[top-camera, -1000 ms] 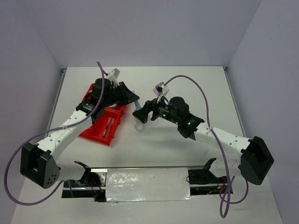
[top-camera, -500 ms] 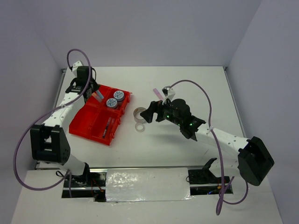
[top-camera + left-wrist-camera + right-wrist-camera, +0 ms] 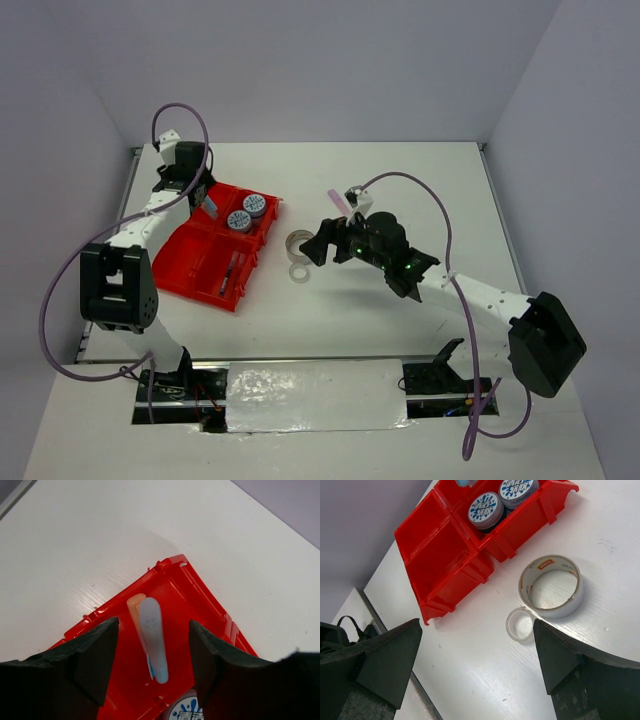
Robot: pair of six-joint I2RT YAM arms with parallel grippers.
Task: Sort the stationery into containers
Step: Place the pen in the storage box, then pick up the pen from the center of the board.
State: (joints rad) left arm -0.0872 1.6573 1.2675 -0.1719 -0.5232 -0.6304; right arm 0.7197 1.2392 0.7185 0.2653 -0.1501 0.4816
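Observation:
The red tray [image 3: 176, 271] lies left of centre. In its far right compartment stand two blue-white lidded jars [image 3: 238, 221] [image 3: 254, 204]. My left gripper [image 3: 152, 655] hovers over the far left compartment, open. A light-blue stick [image 3: 154, 640] lies below between its fingers, touching neither, beside a peach-pink stick [image 3: 134, 607]. My right gripper [image 3: 477, 660] hangs wide open over bare table. A large grey tape ring [image 3: 570, 597] and a small clear ring [image 3: 508, 625] lie just ahead of it. A thin pen [image 3: 231, 271] lies in a near compartment.
A pink stick [image 3: 339, 201] lies on the table behind the right wrist. The table's left edge [image 3: 128, 190] runs close behind the left arm. The tray's near left compartment [image 3: 440, 545] shows nothing in it in the right wrist view.
My left arm swung from the tray's far right side to its far left corner, and its jaws opened off the light-blue stick. The right gripper has barely moved.

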